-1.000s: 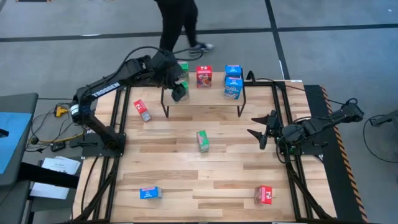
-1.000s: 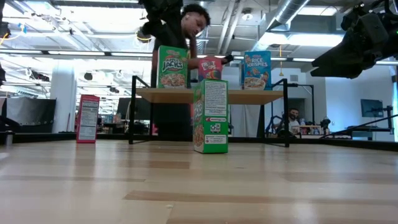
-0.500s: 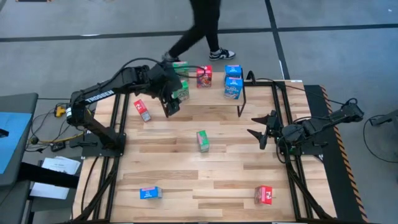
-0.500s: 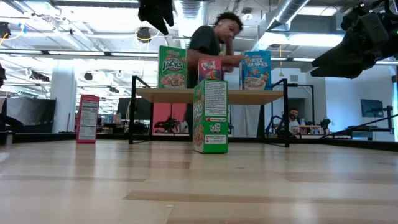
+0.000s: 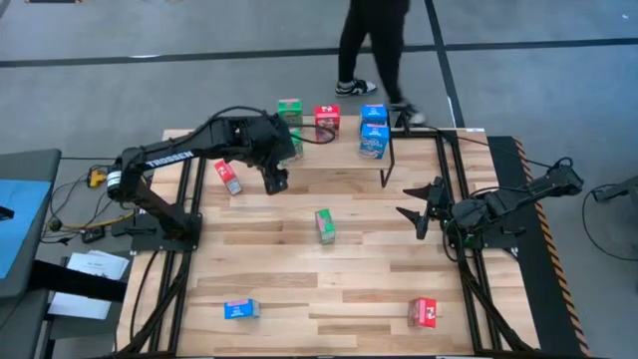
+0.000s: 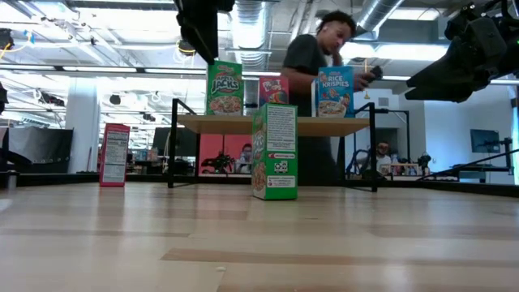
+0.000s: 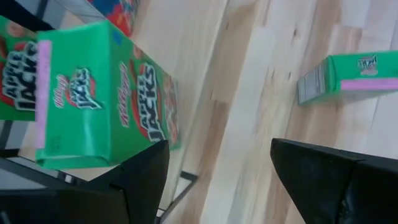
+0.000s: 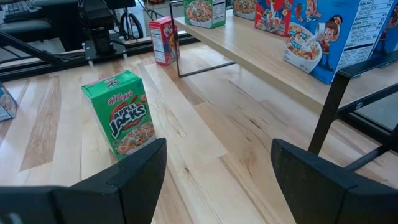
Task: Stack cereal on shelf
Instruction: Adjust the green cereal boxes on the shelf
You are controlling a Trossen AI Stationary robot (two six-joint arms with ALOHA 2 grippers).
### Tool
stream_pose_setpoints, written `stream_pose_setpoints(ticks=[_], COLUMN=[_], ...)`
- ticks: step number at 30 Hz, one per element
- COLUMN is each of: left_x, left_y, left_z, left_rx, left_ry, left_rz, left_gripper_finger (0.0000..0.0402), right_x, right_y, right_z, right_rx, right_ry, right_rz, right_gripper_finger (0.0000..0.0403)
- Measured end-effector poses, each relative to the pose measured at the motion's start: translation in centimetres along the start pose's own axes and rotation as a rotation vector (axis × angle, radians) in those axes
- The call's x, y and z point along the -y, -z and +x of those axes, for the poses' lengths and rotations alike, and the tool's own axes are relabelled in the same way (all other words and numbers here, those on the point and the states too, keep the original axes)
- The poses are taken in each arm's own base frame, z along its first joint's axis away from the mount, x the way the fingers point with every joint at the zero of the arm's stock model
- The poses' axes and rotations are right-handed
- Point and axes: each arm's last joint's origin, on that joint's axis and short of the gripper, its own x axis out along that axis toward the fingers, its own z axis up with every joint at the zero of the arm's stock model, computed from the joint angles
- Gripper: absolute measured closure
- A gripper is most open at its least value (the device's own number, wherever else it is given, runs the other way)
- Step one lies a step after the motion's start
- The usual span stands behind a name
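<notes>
Shelf: we see a low light-wood board on thin black metal legs at the far edge of the slatted worktop; from the low view its top sits above the boxes standing on the worktop.
On the shelf: two green Apple Jacks boxes at its left end, a red box in the middle, and blue Rice Krispies boxes at the right, upright in a row with printed fronts outward, as a display would want.
Left gripper: hangs just in front of the shelf's left end, jaws open and holding nothing; in its wrist view a green box stands close ahead, untouched.
Right gripper: waits over the right side of the worktop, jaws open and empty.
Cereal off the shelf: a green box upright mid-worktop, a red box near the left arm, a blue box and another red box along the near edge.
Materials: small rectangular cardboard cartons, glossy printed faces, sharp folded edges; we judge them light and easily tipped.
Person: walking behind the worktop.
</notes>
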Motion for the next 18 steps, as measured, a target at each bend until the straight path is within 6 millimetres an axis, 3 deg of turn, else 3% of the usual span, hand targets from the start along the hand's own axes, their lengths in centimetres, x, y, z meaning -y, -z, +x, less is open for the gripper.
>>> stream_pose_setpoints(ticks=[9,18], left_x=[-0.2,-1.1], left_y=[0.5,0.3], left_z=[1.5,1.7], left_rx=[-0.011,0.011], left_ry=[-0.094,-0.116], left_rz=[-0.002,-0.005], left_gripper_finger=[0.0132,0.0132], right_x=[0.0,0.0], right_y=[0.0,0.0], right_z=[0.0,0.0], right_rx=[0.000,0.000], right_ry=[0.000,0.000], right_rz=[0.000,0.000], right_gripper_finger=[0.0090,0.0090])
